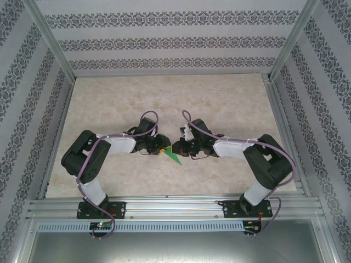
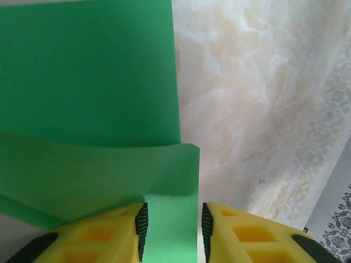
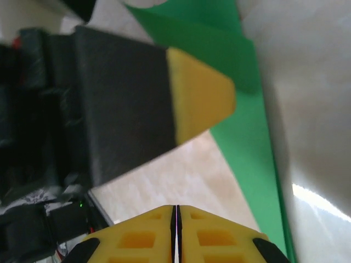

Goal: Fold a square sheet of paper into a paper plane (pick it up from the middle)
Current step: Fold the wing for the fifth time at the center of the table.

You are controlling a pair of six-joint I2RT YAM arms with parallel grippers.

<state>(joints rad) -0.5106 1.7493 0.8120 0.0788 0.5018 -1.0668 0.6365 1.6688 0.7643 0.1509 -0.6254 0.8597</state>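
The green paper (image 1: 174,155) lies folded on the marble table between both grippers, its pointed tip toward the near edge. In the left wrist view the paper (image 2: 88,71) has a flat layer and a curled flap (image 2: 109,175) lifting over it. My left gripper (image 2: 172,227) is open, with the flap's edge lying in the gap between its pads. My left gripper (image 1: 163,143) and right gripper (image 1: 184,147) face each other over the sheet. My right gripper (image 3: 176,219) is shut with nothing seen between its pads, just right of the paper (image 3: 247,126).
The left gripper's yellow finger (image 3: 200,98) and black body hang close in front of the right gripper. An aluminium rail (image 1: 164,205) runs along the near edge, and patterned walls (image 1: 164,44) enclose the table (image 1: 164,98) at the back and sides.
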